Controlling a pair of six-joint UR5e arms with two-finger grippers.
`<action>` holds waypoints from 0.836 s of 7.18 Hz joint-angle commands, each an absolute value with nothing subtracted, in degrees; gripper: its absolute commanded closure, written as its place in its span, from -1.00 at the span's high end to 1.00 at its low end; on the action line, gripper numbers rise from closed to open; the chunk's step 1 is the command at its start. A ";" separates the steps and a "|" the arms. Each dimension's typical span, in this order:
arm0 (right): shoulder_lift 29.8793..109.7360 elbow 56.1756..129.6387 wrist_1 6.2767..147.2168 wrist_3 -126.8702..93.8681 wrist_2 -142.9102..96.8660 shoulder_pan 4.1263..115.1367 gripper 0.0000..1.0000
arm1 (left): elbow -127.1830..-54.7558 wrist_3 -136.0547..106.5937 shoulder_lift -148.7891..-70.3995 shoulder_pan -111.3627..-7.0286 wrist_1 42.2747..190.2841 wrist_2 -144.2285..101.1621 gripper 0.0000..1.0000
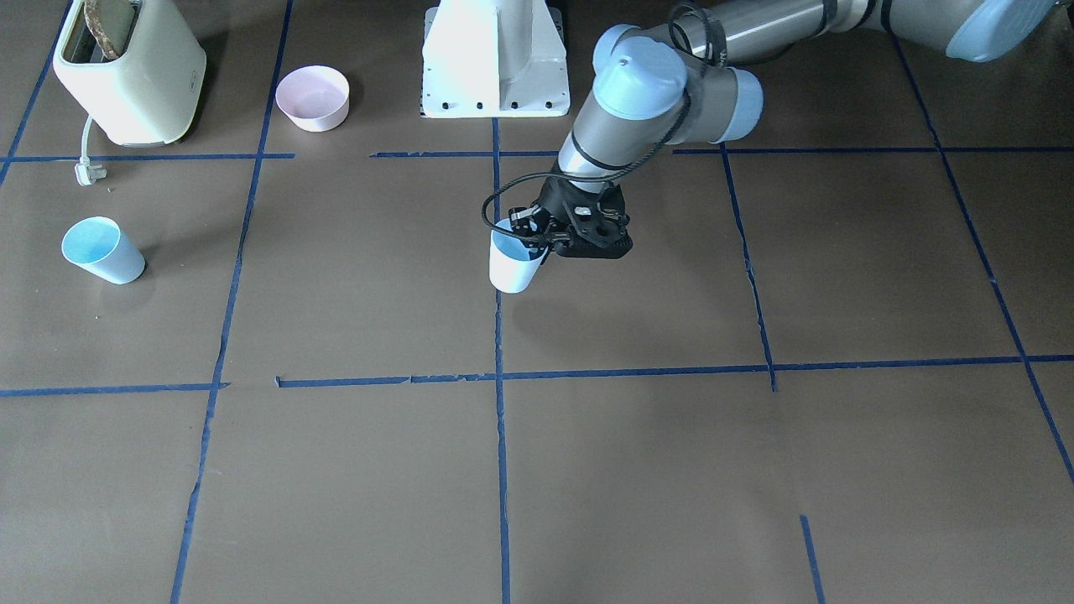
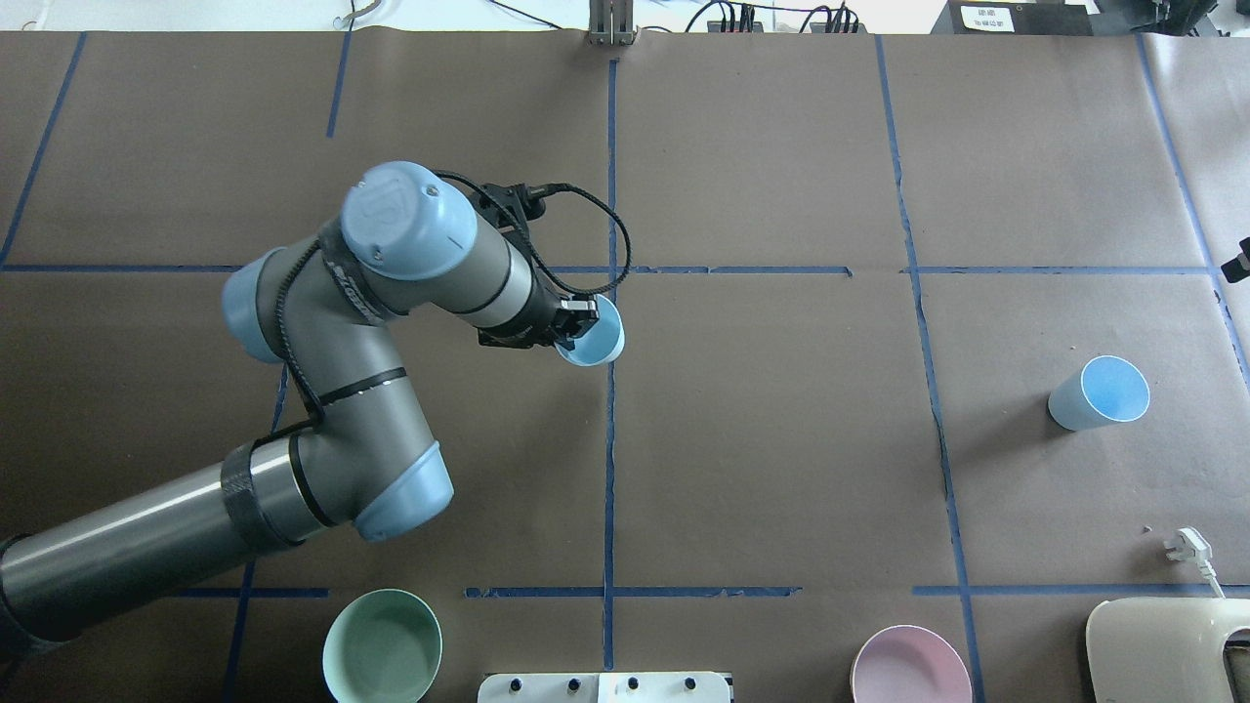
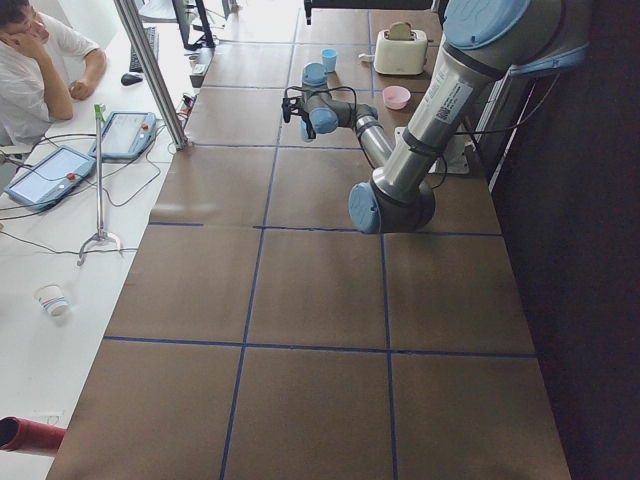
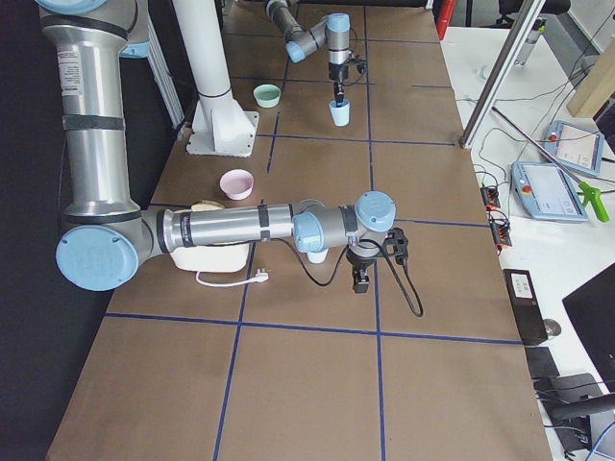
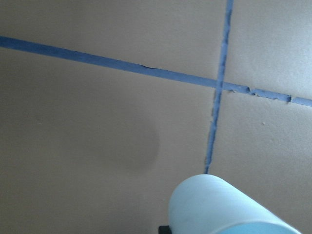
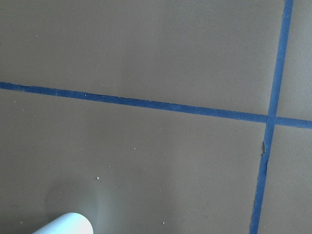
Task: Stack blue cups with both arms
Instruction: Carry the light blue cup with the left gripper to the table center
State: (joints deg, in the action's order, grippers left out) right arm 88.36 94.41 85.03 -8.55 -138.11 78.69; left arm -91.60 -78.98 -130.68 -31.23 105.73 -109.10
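Observation:
My left gripper (image 1: 537, 239) is shut on the rim of one blue cup (image 1: 513, 267) and holds it slightly tilted, a little above the table's middle, by the centre tape line. The held cup also shows in the overhead view (image 2: 592, 338) and at the bottom of the left wrist view (image 5: 229, 207). The second blue cup (image 2: 1099, 392) stands upright and free on the table's right side, also seen in the front-facing view (image 1: 102, 249). My right gripper (image 4: 361, 277) hangs beside that cup near the table's end. It is open.
A cream toaster (image 1: 126, 71) with its loose plug (image 1: 86, 172) and a pink bowl (image 1: 313, 96) stand near the robot's right. A mint-green bowl (image 2: 383, 644) sits near the left arm's base. The white pedestal (image 1: 495, 59) is between them. An operator (image 3: 40, 60) sits beyond the far edge.

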 commanded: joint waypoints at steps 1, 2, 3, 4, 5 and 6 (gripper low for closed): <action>88.24 94.57 84.03 -8.44 -138.08 77.52 1.00 | -91.23 -74.29 -133.75 -27.44 96.55 -103.89 -1.00; 88.94 94.14 78.37 -8.96 -137.99 76.65 1.00 | -90.71 -74.18 -133.94 -26.90 96.16 -103.71 -1.00; 89.12 93.96 77.27 -9.05 -137.99 76.55 1.00 | -89.66 -74.18 -134.12 -25.76 96.33 -103.36 -1.00; 89.03 94.04 77.17 -8.97 -138.08 76.64 1.00 | -89.47 -74.09 -134.12 -25.67 96.59 -103.19 -0.96; 89.03 93.96 77.17 -8.96 -138.16 76.64 1.00 | -88.86 -74.09 -134.03 -25.58 96.77 -103.18 -0.88; 89.03 93.96 77.25 -8.96 -138.25 76.55 1.00 | -88.86 -74.09 -134.03 -25.49 96.77 -103.27 -0.72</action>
